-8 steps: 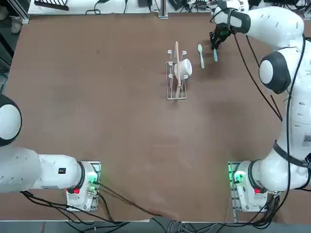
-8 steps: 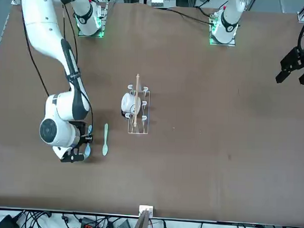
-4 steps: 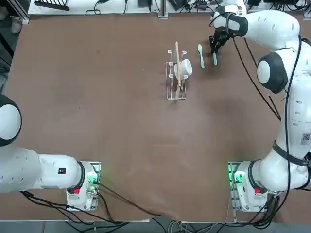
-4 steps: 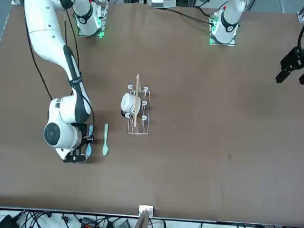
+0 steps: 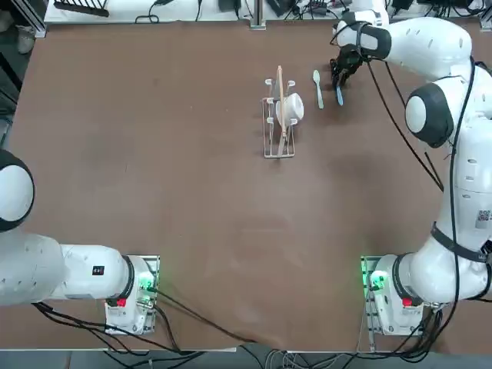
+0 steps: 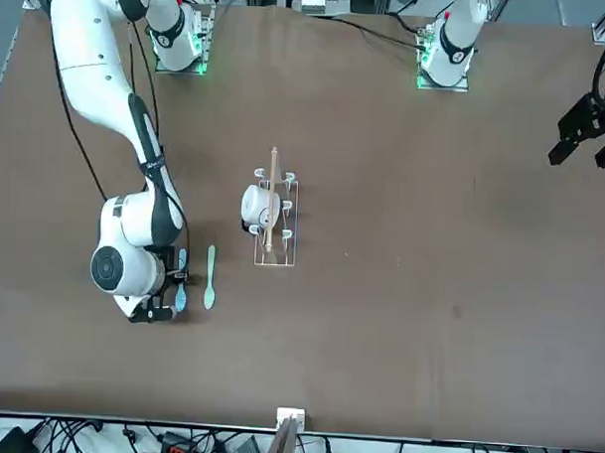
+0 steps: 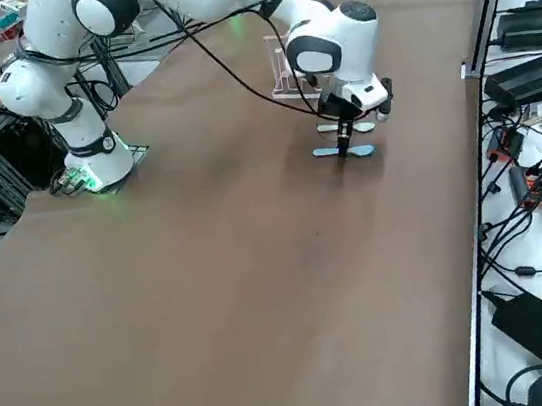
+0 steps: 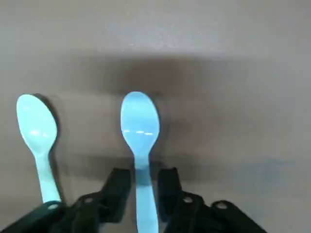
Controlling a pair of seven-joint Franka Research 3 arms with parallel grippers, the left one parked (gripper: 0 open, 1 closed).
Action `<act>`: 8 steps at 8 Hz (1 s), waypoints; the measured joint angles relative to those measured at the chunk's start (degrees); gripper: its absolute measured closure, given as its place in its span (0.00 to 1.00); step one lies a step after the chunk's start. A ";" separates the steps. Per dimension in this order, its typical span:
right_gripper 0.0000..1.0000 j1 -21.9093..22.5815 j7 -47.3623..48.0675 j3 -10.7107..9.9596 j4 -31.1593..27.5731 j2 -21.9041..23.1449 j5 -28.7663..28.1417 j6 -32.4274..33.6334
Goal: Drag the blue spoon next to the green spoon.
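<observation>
While spoons lie parallel, tool (image 8: 142, 182) straddles blue spoon (image 8: 140, 127) handle, fingers slightly spread; green spoon (image 8: 37, 131) just beside.

blue spoon (image 8: 139, 127) handle end cut off

The right gripper (image 5: 339, 77) has all but stopped over the blue spoon, having drifted a little closer to the green spoon (image 5: 317, 88) over the last second. The blue spoon (image 5: 339, 94) has travelled with it: a second ago it lay further out from the green spoon, and now it is lying just beside it, parallel, with a narrow strip of table between them. The jaws, clamped tight on the blue handle until a moment ago, are now parting, and in the wrist view the fingers (image 8: 116, 182) are standing either side of the handle (image 8: 144, 199) with slim gaps showing
</observation>
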State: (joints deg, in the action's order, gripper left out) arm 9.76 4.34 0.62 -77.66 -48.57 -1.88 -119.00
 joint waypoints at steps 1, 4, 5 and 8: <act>0.38 -0.02 0.01 -0.15 0.48 0.08 0.00 -0.06; 0.00 -1.62 -0.09 -0.83 3.63 4.93 0.00 0.59; 0.00 -2.69 -0.10 -0.96 4.21 9.31 0.01 3.82; 0.00 -4.73 -0.31 -3.42 4.71 23.27 0.04 19.64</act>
State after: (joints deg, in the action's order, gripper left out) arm 5.03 4.02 -2.80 -72.94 -25.29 -1.84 -99.36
